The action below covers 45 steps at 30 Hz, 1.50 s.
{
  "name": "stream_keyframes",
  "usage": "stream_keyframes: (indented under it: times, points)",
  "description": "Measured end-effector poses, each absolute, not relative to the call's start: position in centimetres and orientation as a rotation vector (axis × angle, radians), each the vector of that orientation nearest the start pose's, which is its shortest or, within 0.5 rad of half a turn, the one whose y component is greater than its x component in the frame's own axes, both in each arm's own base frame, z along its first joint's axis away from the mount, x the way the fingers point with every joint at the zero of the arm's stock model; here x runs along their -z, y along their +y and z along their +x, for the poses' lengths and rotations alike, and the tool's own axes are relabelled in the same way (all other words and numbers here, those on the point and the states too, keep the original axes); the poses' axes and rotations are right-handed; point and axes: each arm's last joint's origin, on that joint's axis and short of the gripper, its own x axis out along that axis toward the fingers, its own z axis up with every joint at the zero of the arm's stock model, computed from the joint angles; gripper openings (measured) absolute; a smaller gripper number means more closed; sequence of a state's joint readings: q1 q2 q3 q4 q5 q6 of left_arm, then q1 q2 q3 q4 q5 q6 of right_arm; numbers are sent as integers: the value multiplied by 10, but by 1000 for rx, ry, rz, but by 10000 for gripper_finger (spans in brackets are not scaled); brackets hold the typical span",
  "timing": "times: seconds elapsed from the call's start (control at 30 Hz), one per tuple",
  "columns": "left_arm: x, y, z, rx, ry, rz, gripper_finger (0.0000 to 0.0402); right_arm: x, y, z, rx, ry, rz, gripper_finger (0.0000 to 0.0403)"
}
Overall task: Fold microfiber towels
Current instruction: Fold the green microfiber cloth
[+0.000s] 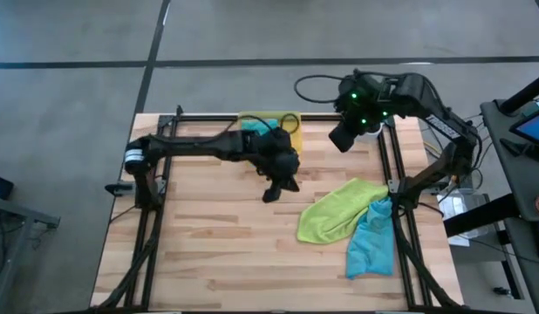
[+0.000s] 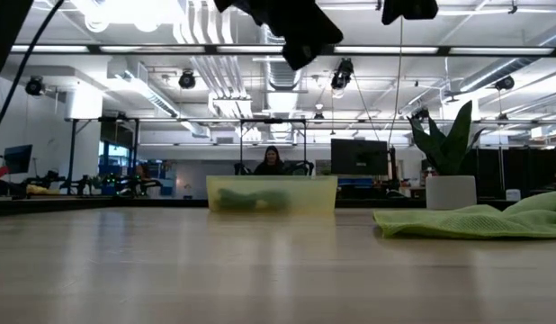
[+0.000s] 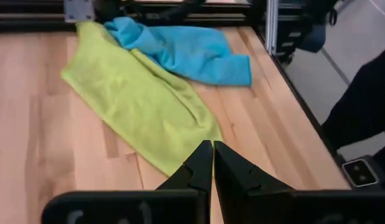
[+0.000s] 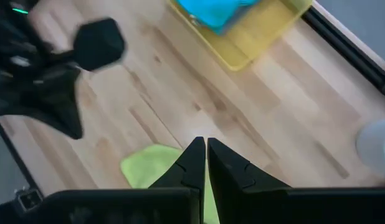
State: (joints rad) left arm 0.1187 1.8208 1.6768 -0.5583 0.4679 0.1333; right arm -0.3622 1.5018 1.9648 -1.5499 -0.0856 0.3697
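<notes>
Rumpled lime green towel (image 1: 335, 214) overlapping teal towel (image 1: 370, 240)

An open-plan robotics lab: exposed white ceiling ducts (image 2: 215, 81), dark computer monitors (image 2: 359, 157), pale wooden counter (image 1: 226, 253) in a black metal frame (image 1: 387, 166)

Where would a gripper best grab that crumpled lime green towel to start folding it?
Probably the lime green towel by its pointed free corner facing the table's middle, coming from above on that open side. Its other end lies next to the teal towel beside the frame.
</notes>
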Motion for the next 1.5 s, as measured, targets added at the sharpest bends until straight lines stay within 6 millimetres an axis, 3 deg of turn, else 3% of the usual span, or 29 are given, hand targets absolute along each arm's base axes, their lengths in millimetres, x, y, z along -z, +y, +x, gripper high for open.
stream_keyframes:
  times: [0.13,0.37,0.6,0.8,0.93,1.2,1.43,1.5]
  points:
    - [-308,35,419,381,659,-72,0,-448,-81,221,434,988,557,13]
    - [-305,36,427,407,616,-5,7,-461,-64,206,428,923,619,13]
    - [-286,31,435,436,650,27,100,-459,-41,211,438,927,736,13]
    - [-273,7,443,468,680,46,200,-444,-25,220,477,991,799,13]
    - [-250,-13,449,504,737,53,235,-436,-24,225,563,991,904,13]
    - [-209,-40,462,541,816,68,242,-431,-1,232,507,1011,926,13]
    - [-199,-70,465,597,792,102,242,-439,9,227,581,917,853,13]
    - [-193,-80,468,545,787,152,242,-444,10,225,590,882,815,13]
